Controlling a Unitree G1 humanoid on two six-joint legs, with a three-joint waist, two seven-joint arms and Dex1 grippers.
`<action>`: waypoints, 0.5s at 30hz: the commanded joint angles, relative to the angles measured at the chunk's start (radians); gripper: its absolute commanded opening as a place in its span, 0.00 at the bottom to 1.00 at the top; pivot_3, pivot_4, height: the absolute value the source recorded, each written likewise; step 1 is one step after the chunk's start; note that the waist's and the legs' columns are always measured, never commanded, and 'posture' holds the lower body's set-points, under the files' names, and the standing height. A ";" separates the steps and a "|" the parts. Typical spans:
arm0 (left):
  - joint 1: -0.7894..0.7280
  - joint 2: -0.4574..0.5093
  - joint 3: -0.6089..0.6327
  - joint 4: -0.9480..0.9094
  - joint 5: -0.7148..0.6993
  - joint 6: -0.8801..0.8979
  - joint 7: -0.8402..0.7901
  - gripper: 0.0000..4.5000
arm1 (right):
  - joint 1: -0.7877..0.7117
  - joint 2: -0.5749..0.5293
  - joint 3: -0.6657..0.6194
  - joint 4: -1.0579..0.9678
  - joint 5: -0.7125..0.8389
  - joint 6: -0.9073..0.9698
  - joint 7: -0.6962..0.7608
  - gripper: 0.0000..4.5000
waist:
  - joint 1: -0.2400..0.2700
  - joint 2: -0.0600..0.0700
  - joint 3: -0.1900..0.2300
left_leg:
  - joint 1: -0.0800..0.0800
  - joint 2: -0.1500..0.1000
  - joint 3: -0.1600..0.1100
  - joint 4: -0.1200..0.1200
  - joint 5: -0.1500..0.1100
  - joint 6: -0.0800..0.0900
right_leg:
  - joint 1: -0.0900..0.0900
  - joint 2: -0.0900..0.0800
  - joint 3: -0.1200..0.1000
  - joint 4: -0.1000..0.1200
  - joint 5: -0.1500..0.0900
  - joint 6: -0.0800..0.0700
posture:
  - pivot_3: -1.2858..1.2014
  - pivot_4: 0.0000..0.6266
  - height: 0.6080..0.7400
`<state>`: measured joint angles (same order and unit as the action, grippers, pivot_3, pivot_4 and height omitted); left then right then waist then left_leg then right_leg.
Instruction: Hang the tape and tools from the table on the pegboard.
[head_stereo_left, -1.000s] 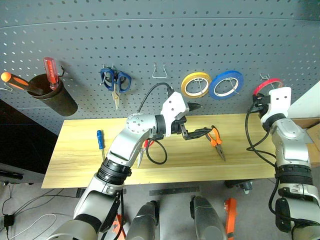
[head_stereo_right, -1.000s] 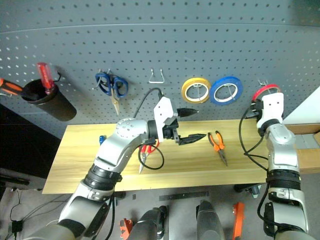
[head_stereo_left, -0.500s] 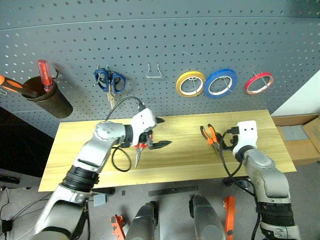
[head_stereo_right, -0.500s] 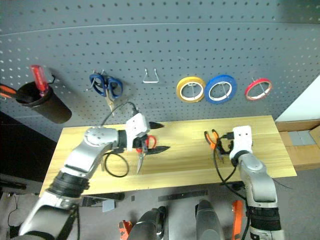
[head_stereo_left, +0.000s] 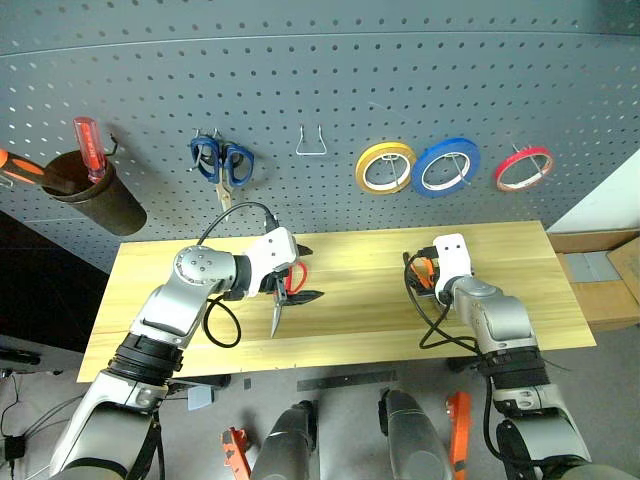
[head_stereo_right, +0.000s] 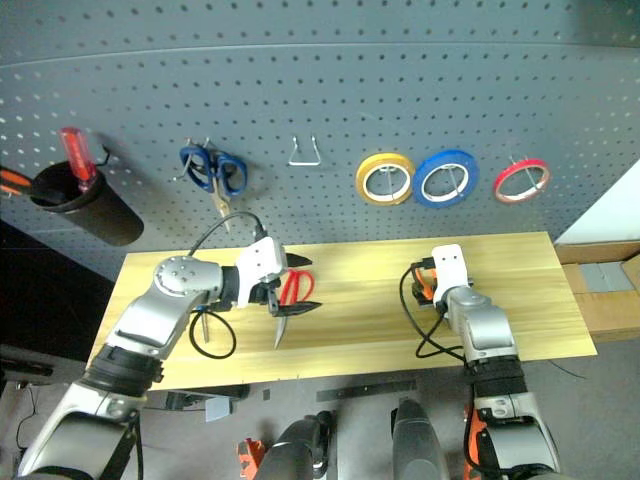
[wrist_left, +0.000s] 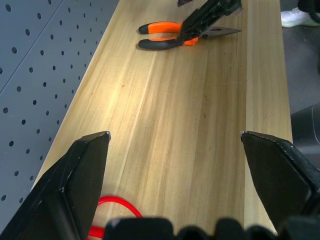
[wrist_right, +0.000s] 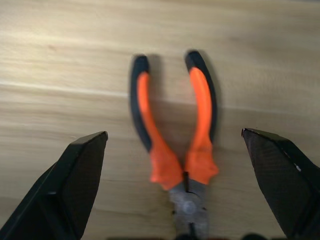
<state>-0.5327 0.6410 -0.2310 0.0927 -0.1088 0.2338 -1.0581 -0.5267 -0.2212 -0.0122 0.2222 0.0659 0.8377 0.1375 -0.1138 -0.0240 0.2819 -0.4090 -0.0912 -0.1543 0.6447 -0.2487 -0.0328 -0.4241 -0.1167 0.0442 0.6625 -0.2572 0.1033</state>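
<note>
Hovering wide open, the right hand straddles the pliers, gripping nothing.

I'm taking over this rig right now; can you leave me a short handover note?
Left hand: open, over the red-handled scissors on the light wood table.
Right hand: open, straddling the orange-and-black pliers, not gripping.
Done: thin red tape ring hangs on the dark grey pegboard.
Left: hang pliers, scissors and the blue-handled screwdriver, which I can't see.
</note>
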 joint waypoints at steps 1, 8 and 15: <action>0.007 0.006 0.021 -0.040 -0.003 0.005 0.006 1.00 | -0.029 0.006 -0.010 0.081 -0.003 -0.056 0.002 0.99 | 0.000 0.000 0.000 | 0.000 0.000 0.000 0.000 0.000 0.000 | 0.000 0.000 0.000 0.000 0.000 0.000 | 0.46 0.48 1.00; 0.013 0.006 0.026 -0.049 -0.007 0.018 0.012 1.00 | -0.077 0.003 0.012 0.258 -0.019 -0.145 0.036 0.99 | -0.002 0.000 0.000 | 0.000 0.000 0.001 0.001 0.000 0.000 | 0.000 0.000 0.000 0.001 0.000 0.000 | 0.46 0.48 1.00; 0.013 0.007 0.029 -0.048 -0.007 0.018 0.018 1.00 | -0.141 -0.018 0.022 0.410 -0.039 -0.212 0.061 0.99 | -0.002 0.000 0.000 | 0.000 0.000 0.001 0.001 0.000 0.000 | 0.000 0.000 0.000 0.001 0.000 0.000 | 0.47 0.46 1.00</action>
<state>-0.5236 0.6410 -0.2292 0.0818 -0.1100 0.2560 -1.0408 -0.6642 -0.2278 0.0028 0.5952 0.0428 0.6283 0.1924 -0.1155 -0.0242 0.2817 -0.4087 -0.0912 -0.1538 0.6455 -0.2486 -0.0329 -0.4237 -0.1166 0.0441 0.6634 -0.2572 0.1033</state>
